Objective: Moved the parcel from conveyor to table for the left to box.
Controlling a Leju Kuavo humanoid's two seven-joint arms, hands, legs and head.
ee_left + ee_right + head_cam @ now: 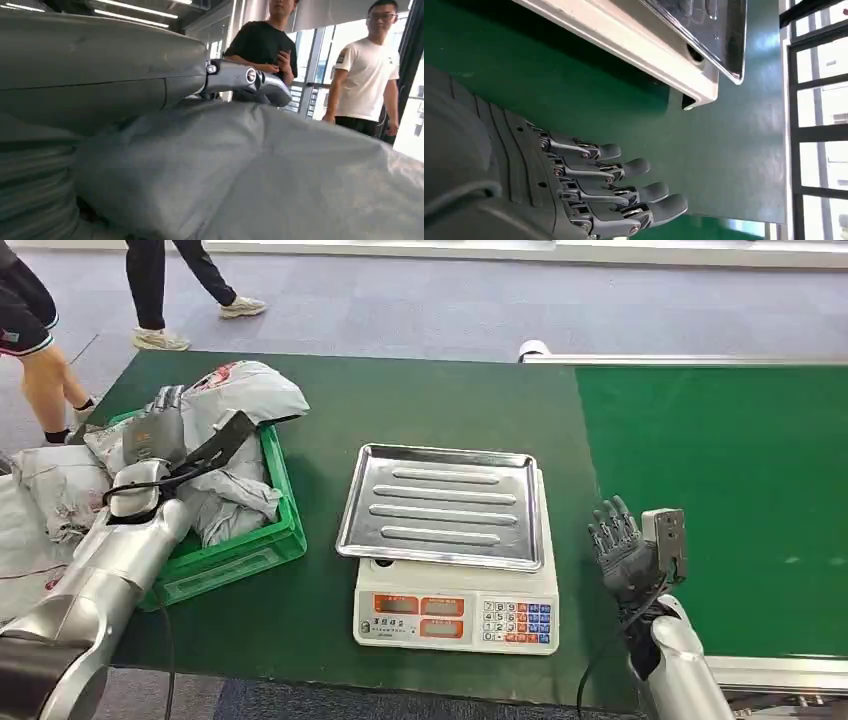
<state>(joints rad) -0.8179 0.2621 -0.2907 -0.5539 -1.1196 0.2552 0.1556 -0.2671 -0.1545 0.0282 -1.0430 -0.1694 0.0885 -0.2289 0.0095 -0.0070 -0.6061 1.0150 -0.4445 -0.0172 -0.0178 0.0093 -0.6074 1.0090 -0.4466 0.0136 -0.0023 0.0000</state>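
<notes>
- The worktop (440, 400) is covered in dark green and carries the crate and the scale; the brighter green conveyor (720, 490) runs alongside it on the robot's right, its belt bare.
- Two people (367, 75) stand beyond the grey bags in the left wrist view; the legs of others (160, 290) cross the grey floor past the worktop's far edge.
- A green crate (275, 530) sits on the left part of the worktop, heaped with grey plastic parcels. The top parcel (240, 395) lies at the far end of the heap, jutting out over the crate's rim.
- More grey bags (60, 490) lie just outside the crate to its left.
- A white scale (455, 610) with a steel tray (440, 505) stands in the middle, between crate and conveyor.
- The left hand (175, 435) is over the crate, fingers spread and lying on the heap of parcels; I cannot tell whether it grips any.
- The right hand (625, 545) is at the worktop's near right edge beside the scale, fingers (644, 192) extended and apart, holding nothing.
</notes>
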